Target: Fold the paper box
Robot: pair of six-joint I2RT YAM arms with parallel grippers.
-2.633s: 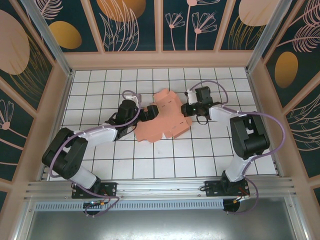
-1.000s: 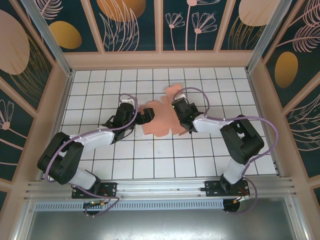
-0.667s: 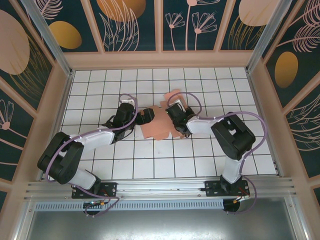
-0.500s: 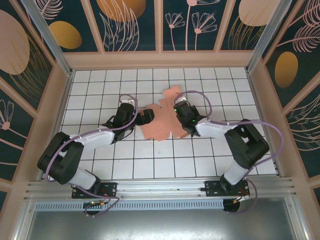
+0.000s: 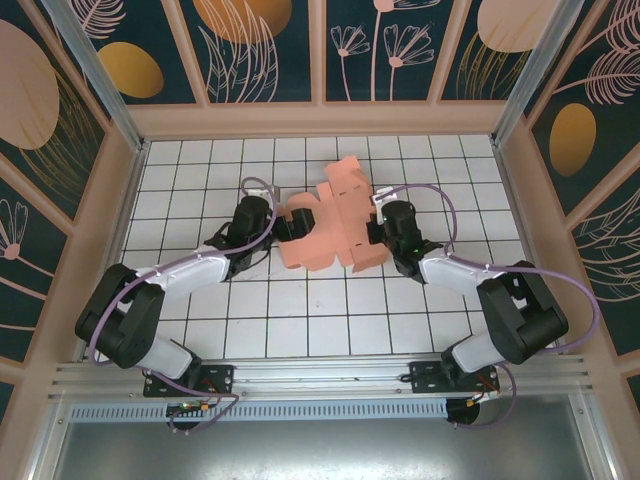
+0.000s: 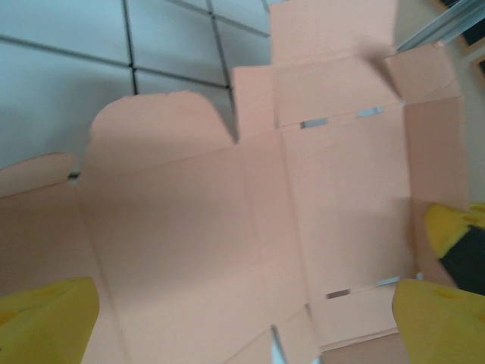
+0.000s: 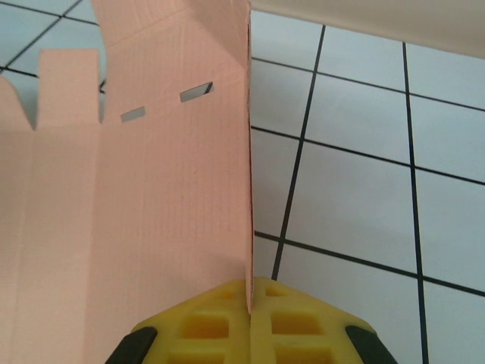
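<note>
Movement on the right side: half a second back the right claw [image 5: 376, 232] sat at the right edge of the box [image 5: 328, 225]. Now it is still at the sheet's right edge. The card has come up with it, and flaps that lay flatter now rear up just beyond the claw. The left claw [image 5: 288, 226] has barely shifted and stays at the sheet's left edge.

From above, both sets of fingertips are hard to make out. The right claw's are tucked behind the raised card, and the left claw's merge with the dark wrist against the pink edge. Whether the left fingers actually touch the card, I cannot tell. The left wrist picture is soft with blur, and the sheet runs off its frame on three sides.

Close up, the right wrist camera settles it. The right claw [image 7: 248, 312] is clamped tight, with the box [image 7: 159, 189] pinched edge-on between its yellow pads. That panel stands upright straight ahead of the claw, slots and notched flaps to its left, and bare tiles [image 7: 356, 189] to its right.

The left claw [image 6: 242, 322] is spread as wide as it goes, gripping nothing. The box [image 6: 227, 227] lies unfolded ahead of it and between its fingers, creases and slots showing.
</note>
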